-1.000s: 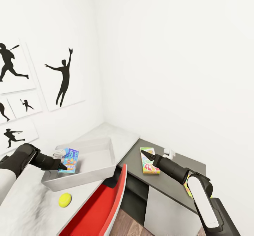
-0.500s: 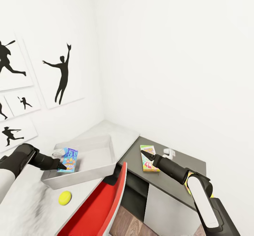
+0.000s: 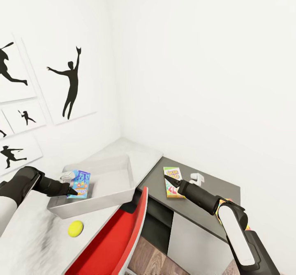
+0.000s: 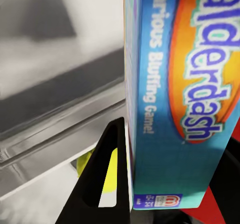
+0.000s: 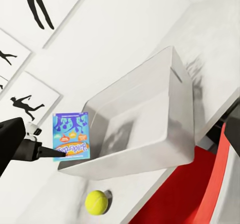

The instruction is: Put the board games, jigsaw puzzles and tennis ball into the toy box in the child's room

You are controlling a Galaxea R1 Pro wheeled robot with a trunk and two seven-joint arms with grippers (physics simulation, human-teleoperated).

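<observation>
The left gripper is clenched on the blue board game, holding it over the near left end of the toy box. In the head view the game stands nearly upright, lid facing back toward the robot. The left wrist view gives only its edge and part of the lid, pressed against one dark finger; the other finger shows in part beside the box. The right wrist view shows the whole blue lid upright at the bin's rim.

The tennis ball lies on the light table, just near of the bin.

The right gripper hovers over a green-edged board game on the dark corner section; whether it is released or clenched cannot be told. Behind the right arm a many-coloured slab is mostly covered.
</observation>
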